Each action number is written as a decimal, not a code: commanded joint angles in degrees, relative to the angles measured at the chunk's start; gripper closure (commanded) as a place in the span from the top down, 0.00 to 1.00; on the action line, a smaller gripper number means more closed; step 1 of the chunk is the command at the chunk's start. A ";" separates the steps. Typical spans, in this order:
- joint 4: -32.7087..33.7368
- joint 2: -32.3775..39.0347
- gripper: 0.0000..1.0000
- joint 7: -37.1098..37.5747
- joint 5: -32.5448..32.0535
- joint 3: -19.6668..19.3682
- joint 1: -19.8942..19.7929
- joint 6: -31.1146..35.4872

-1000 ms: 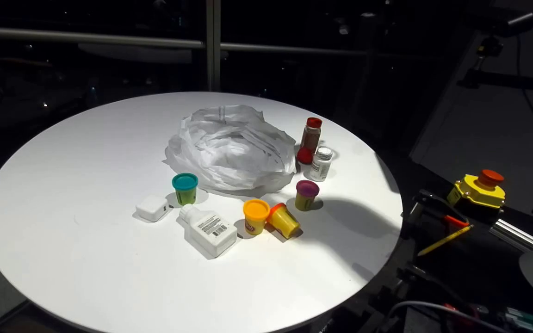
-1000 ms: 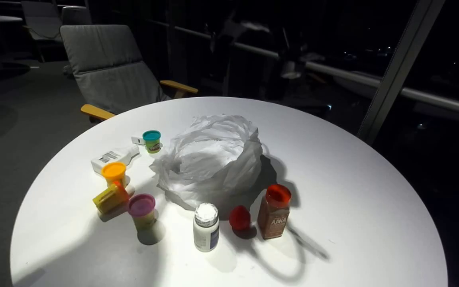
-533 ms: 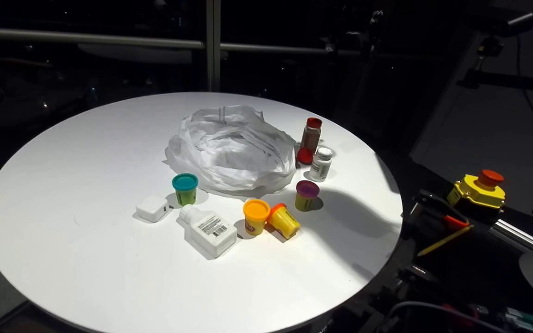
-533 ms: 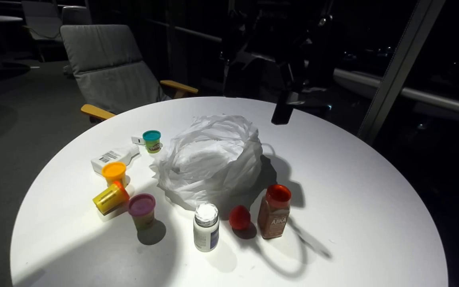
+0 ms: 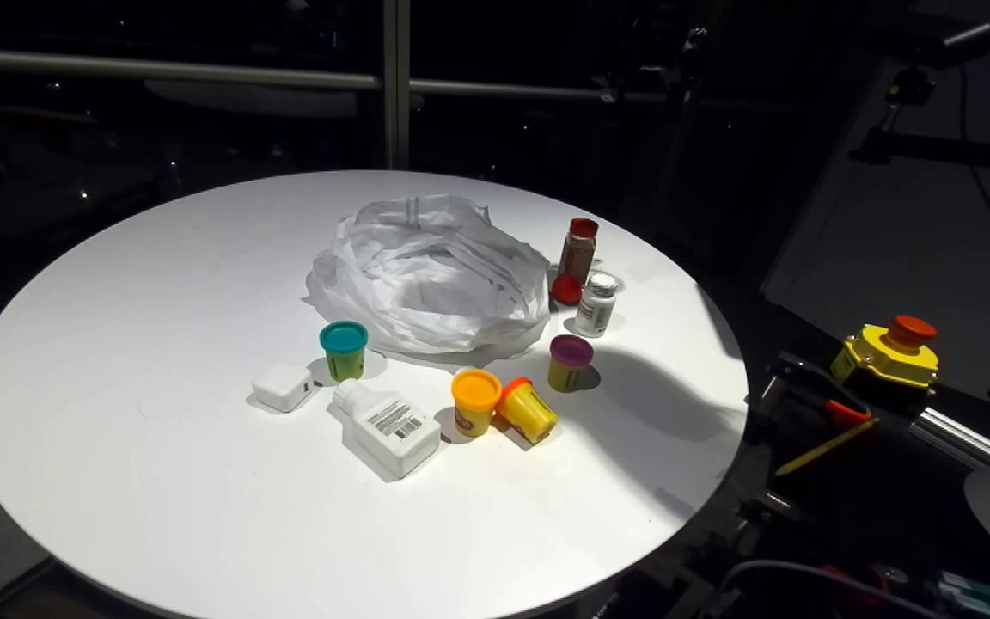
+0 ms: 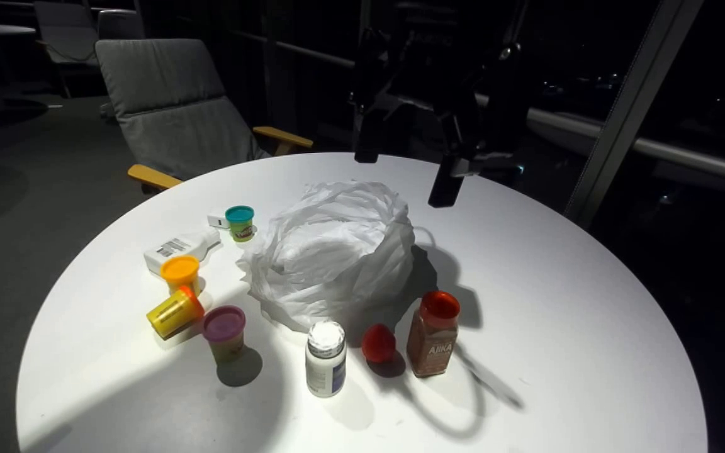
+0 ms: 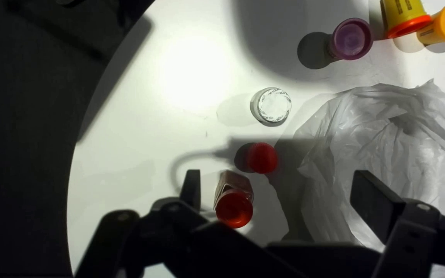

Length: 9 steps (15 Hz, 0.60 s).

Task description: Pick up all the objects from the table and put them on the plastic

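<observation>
gripper (image 6: 404, 175): jaws spread wide, nothing held; hangs abt 1 o'clock of plastic bag (image 6: 337, 251) in an exterior view (clock centre = bag, all lines)
plastic bag: thin, crumpled; in wrist view 3 o'clock finger (image 7: 375, 200) overlaps it, straight descent prob snags film
red-lid spice jar (image 6: 432, 343): 4-5 o'clock, upright; in wrist view off-centre, nr 9 o'clock finger (image 7: 190, 189), may get tipped
red ball (image 6: 379, 344): 5 o'clock, just beside jar; round, may roll if nudged
white pill bottle (image 6: 325, 365): 6 o'clock, upright; could topple if ball's pushed into it
purple-lid tub (image 6: 224, 333): 8 o'clock, upright; tapers, grip may slip
tipped yellow tub (image 6: 174, 313) + orange-lid tub (image 6: 180, 274): 8-9 o'clock, crowded; grabbing 1 may shove other
white flask (image 6: 177, 248): 9 o'clock, lying flat; wide, jaws may not fit
teal-lid tub (image 6: 240, 224) + white charger-like block (image 6: 216, 221): 9-10 o'clock; block low, gripper may hit table (image 6: 576, 327)
</observation>
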 commanded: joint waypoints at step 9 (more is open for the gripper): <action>0.32 14.86 1.00 4.13 10.45 -1.37 -2.48 20.05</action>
